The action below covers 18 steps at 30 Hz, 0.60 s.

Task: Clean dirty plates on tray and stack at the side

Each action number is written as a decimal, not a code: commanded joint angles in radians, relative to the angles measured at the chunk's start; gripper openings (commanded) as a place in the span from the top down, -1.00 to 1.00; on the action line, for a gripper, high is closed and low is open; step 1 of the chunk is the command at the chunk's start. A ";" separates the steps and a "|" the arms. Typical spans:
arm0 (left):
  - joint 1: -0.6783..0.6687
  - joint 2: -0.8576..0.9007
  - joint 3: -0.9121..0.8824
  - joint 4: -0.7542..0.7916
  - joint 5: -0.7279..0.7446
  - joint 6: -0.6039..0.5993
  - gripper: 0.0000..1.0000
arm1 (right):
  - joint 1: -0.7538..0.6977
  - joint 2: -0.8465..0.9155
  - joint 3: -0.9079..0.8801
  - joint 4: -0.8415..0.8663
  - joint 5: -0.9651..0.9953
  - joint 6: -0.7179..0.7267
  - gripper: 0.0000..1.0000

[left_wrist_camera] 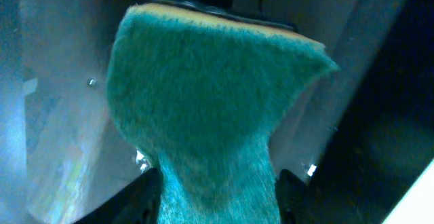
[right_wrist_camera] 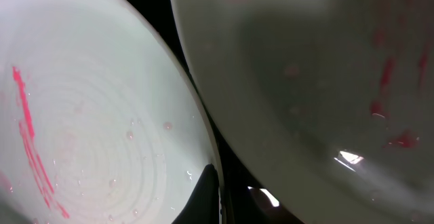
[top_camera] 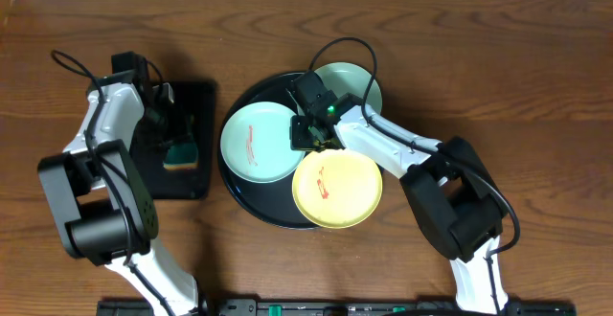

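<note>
The round black tray (top_camera: 251, 201) holds three plates. A mint plate (top_camera: 259, 142) with a red smear lies at its left, a second mint plate (top_camera: 352, 86) at the back, and a yellow plate (top_camera: 337, 190) with a red smear at the front. My right gripper (top_camera: 308, 132) is shut on the right rim of the left mint plate (right_wrist_camera: 88, 129), one finger (right_wrist_camera: 207, 197) lying inside the rim. The yellow plate (right_wrist_camera: 305, 81) is just beside it. My left gripper (top_camera: 177, 139) is closing on a green and yellow sponge (left_wrist_camera: 203, 102), over the rectangular tray.
A smaller rectangular black tray (top_camera: 196, 101) lies on the wooden table (top_camera: 536, 67) left of the round tray, under my left gripper. My right arm reaches over the round tray from the front right.
</note>
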 commanded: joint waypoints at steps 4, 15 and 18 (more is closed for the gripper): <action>0.002 0.039 0.020 0.022 0.017 0.020 0.38 | 0.012 0.021 0.008 -0.012 0.022 -0.024 0.97; 0.002 -0.029 0.047 -0.008 0.018 0.008 0.85 | 0.010 0.021 0.008 -0.014 0.021 -0.031 0.97; 0.001 -0.104 0.077 -0.050 0.023 0.008 0.86 | 0.006 0.021 0.008 -0.017 0.021 -0.047 0.98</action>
